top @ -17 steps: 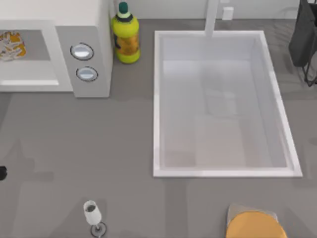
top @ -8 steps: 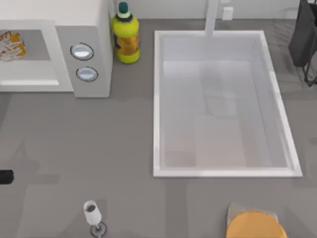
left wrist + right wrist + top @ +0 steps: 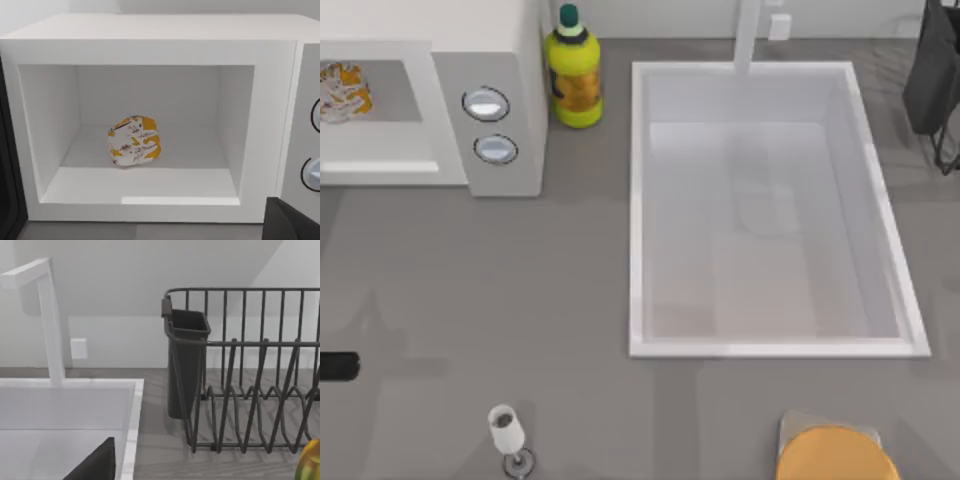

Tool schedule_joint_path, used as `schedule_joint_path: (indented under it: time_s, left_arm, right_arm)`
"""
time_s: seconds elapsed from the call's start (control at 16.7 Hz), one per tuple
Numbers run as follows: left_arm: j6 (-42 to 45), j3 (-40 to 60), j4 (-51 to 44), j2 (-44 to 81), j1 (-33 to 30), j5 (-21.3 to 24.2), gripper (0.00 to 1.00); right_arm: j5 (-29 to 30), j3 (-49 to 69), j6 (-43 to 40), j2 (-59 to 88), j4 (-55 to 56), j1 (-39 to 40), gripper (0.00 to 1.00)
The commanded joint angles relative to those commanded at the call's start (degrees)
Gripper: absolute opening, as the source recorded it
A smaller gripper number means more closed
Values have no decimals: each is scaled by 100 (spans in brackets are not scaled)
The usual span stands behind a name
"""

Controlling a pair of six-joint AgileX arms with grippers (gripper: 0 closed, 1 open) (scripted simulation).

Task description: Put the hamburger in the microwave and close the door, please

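Observation:
The microwave [image 3: 490,60] stands at the table's back left, with two silver dials [image 3: 486,103] on its panel. The hamburger [image 3: 134,141], in a white wrapper with orange patches, lies on the cavity floor, and also shows inside the cavity from above [image 3: 340,90]. The door [image 3: 7,190] stands open beside the cavity, seen as a dark strip. My left gripper [image 3: 292,222] faces the cavity from in front and holds nothing that I can see. A black part of my left arm [image 3: 338,366] pokes in at the table's left edge. My right gripper [image 3: 95,465] is out of the top view, its camera facing the sink's back corner.
A yellow bottle [image 3: 574,75] stands right of the microwave. The white sink [image 3: 635,200] with its faucet [image 3: 50,325] takes the middle. A dark dish rack [image 3: 240,370] is at the back right. At the front stand a wine glass [image 3: 507,435] and an orange disc on a grey board [image 3: 835,455].
The black part of my left arm at the table's left edge has come further into view, moving right and toward the front. Nothing else has moved.

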Motion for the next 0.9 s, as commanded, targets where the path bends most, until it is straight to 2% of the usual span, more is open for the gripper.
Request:
schedule_joint_path:
  time_s: [0.18,0.36,0.6,0.9]
  left_arm:
    - [46,80,-24,79,61,56,0]
    - [451,618,-343,614,445,346,0]
    - [1398,2028,-1152,2157,1442,972,0]
    - [2835,4219,-2491,4957,3046,1887,0]
  right_arm:
    - [0,0,0,0,0,0,100]
    - [0,0,0,0,0,0,100]
    - [0,0,0,0,0,0,100]
    - [0,0,0,0,0,0,100]
